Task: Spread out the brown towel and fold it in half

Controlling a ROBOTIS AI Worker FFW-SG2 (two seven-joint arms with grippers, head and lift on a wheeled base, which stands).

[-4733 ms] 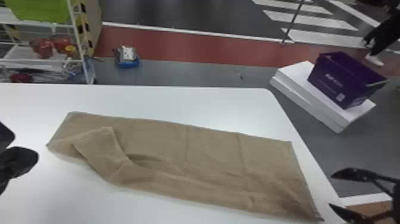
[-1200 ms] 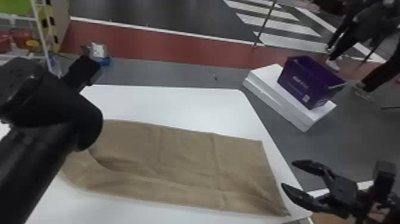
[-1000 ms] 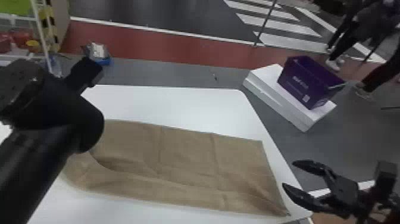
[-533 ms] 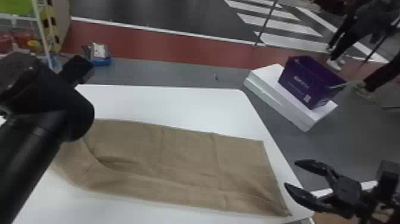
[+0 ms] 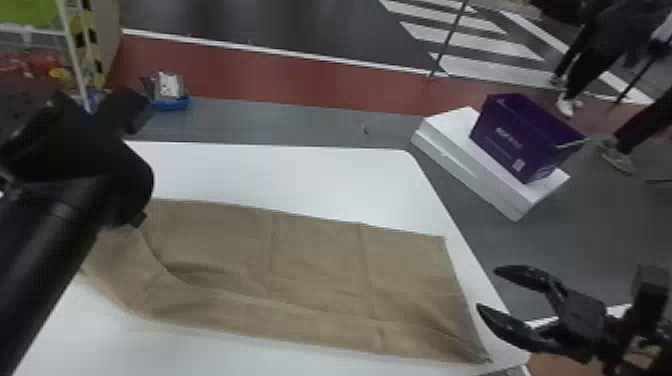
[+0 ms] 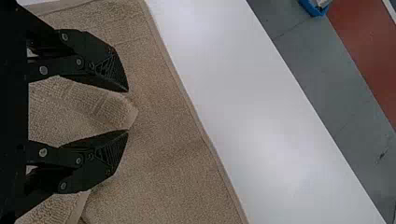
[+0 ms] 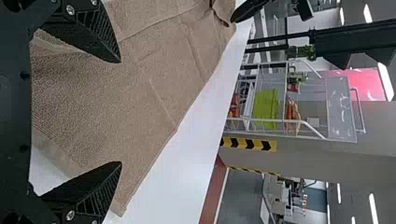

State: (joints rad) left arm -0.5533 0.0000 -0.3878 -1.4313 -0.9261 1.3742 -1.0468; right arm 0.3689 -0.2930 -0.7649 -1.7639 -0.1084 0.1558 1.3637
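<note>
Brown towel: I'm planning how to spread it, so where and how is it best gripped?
Probably by the folded-over corner near its left end, from above with the left gripper. That corner narrows to a tip over another layer of the towel, between the open fingers; the right end lies flatter.

Bright, diffuse light is falling across the white table in the head view, while soft shadows are lying in the folds of the towel. The dark floor beyond is giving back faint, pale reflections. In the left wrist view, mild glare is whitening patches of the table. In the right wrist view, strip lamps are glowing white overhead.
</note>
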